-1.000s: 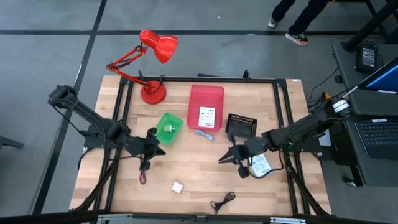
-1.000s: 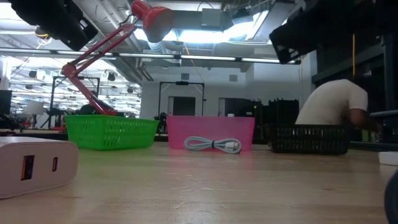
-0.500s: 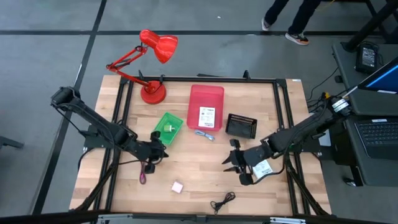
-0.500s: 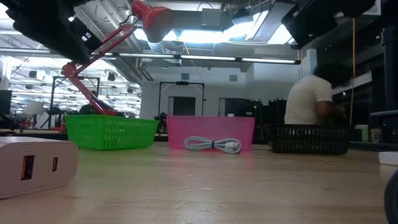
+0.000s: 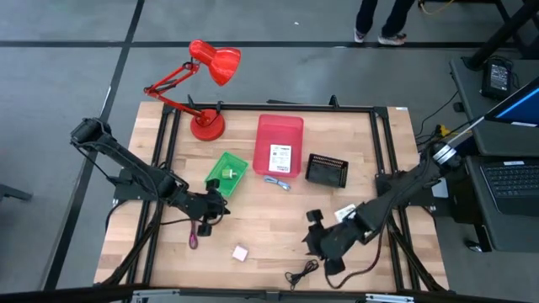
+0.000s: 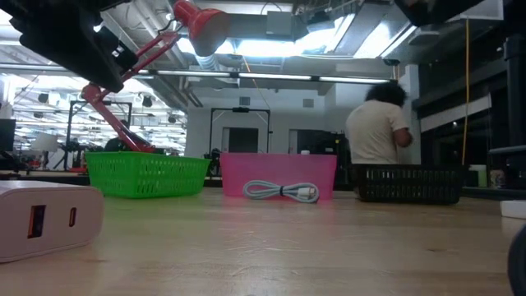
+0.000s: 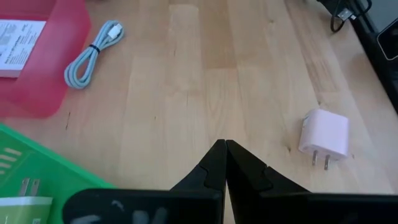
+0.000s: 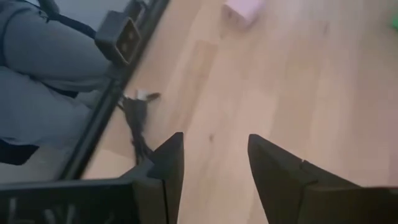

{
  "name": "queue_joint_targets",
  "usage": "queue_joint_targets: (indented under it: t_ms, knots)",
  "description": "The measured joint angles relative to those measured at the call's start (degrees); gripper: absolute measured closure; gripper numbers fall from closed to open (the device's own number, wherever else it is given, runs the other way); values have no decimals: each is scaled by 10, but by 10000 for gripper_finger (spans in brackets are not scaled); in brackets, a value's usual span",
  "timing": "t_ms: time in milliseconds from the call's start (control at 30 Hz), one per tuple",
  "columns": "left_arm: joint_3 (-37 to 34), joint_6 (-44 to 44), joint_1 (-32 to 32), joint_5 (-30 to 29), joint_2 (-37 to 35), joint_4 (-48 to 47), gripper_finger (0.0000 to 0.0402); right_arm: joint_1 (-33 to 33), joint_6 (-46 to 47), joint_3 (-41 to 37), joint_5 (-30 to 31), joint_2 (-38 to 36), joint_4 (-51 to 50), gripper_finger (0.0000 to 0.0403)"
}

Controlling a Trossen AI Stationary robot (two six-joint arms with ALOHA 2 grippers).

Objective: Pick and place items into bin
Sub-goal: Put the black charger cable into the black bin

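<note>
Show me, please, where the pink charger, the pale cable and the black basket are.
Pink charger (image 7: 324, 135), left wrist view, on its body.
Pale cable (image 7: 86, 56), left wrist view, mid-coil.
Black basket (image 5: 326, 170), high view, on its mesh.

You have a red desk lamp (image 5: 206, 93) standing at the table's (image 5: 261, 223) far left corner, its shade reaching out past the edge. A laptop (image 5: 514, 172) sits off to the right. Beyond the table, a person (image 6: 374, 127) in a light top stands in the room.
</note>
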Motion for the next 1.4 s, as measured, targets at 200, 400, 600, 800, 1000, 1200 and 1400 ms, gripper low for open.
queue_joint_targets:
  t_ms: [200, 400, 600, 800, 1000, 1200, 1400]
  knots:
    - [0, 17, 0, 0, 0, 4, 398, 29, 25, 73, 30, 74, -71, 246]
    - [0, 17, 0, 0, 0, 9, 398, 44, 51, 146, 33, 154, -125, 246]
    - [0, 17, 0, -1, 0, 12, 398, 59, 82, 184, 23, 200, -136, 246]
    - [0, 17, 0, 0, 0, 13, 398, 75, 142, 186, 8, 219, -122, 246]
    - [0, 17, 0, 0, 0, 15, 398, 77, 142, 186, -7, 245, -113, 246]
    - [0, 17, 0, 0, 0, 25, 398, 75, 138, 186, -12, 275, -118, 246]
    - [0, 17, 0, 0, 0, 26, 398, 64, 139, 187, -25, 297, -131, 249]
